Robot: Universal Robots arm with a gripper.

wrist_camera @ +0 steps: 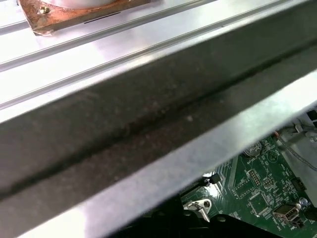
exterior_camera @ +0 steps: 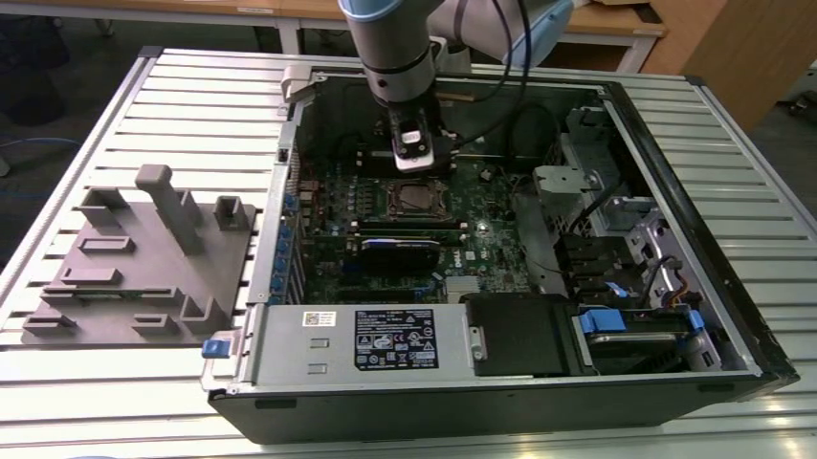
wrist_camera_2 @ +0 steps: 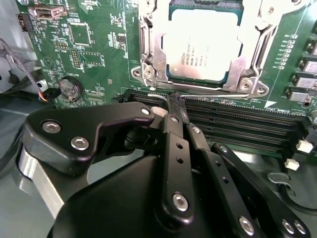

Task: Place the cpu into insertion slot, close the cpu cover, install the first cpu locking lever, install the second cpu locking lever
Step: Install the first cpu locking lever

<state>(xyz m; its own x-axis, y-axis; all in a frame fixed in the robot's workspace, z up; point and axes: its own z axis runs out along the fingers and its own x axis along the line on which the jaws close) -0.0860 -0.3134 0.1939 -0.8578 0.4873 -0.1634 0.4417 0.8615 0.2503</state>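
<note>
The cpu [wrist_camera_2: 203,44], a square chip with a silvery top, lies in the insertion slot [exterior_camera: 415,198] on the green motherboard [wrist_camera_2: 94,44]. The cpu cover [wrist_camera_2: 149,49], a metal frame with a square window, is folded down flat around the chip. A thin wire locking lever [wrist_camera_2: 213,90] runs along the socket edge nearest my gripper. My gripper [wrist_camera_2: 173,101] is shut, and its black fingertips rest right at that wire. In the exterior view the gripper [exterior_camera: 422,158] hangs just behind the socket, inside the open computer case.
Long black memory slots [wrist_camera_2: 237,124] lie beneath the gripper's fingers, beside the socket. A black card [exterior_camera: 402,251] and the power supply [exterior_camera: 370,339] sit nearer the front. The case's metal wall [wrist_camera: 148,124] is close. A grey fixture block [exterior_camera: 141,258] stands on the exterior view's left.
</note>
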